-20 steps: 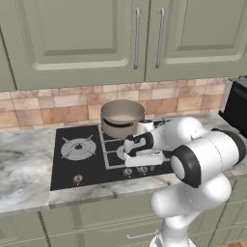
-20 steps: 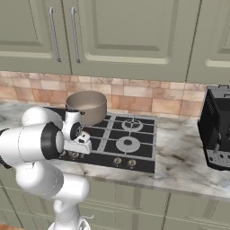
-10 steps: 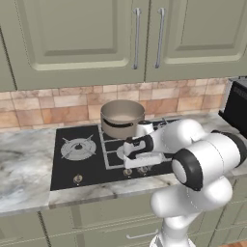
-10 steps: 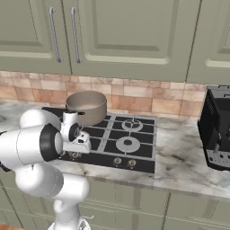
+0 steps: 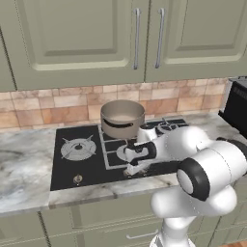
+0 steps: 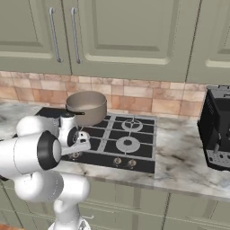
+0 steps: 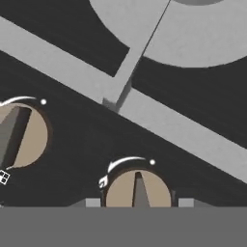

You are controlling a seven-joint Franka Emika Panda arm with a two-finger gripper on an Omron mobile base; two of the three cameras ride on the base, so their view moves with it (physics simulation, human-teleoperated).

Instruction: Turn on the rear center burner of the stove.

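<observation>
The flat black glass stove point(image 5: 87, 159) sits in the marble bench point(image 5: 24, 159), by its front edge. The tool point(image 5: 131, 161) hangs low over the stove's front knob row, fingertips point(image 7: 185, 202) apart either side of a round tan knob point(image 7: 137, 192). The brown metal pot point(image 5: 122, 118) covers the rear middle.

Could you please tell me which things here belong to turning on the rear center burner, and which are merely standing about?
Belonging to the job:
stove
knob in front of the pincer

Standing about:
pot on the stove
star-shaped burner
black appliance on the counter
</observation>
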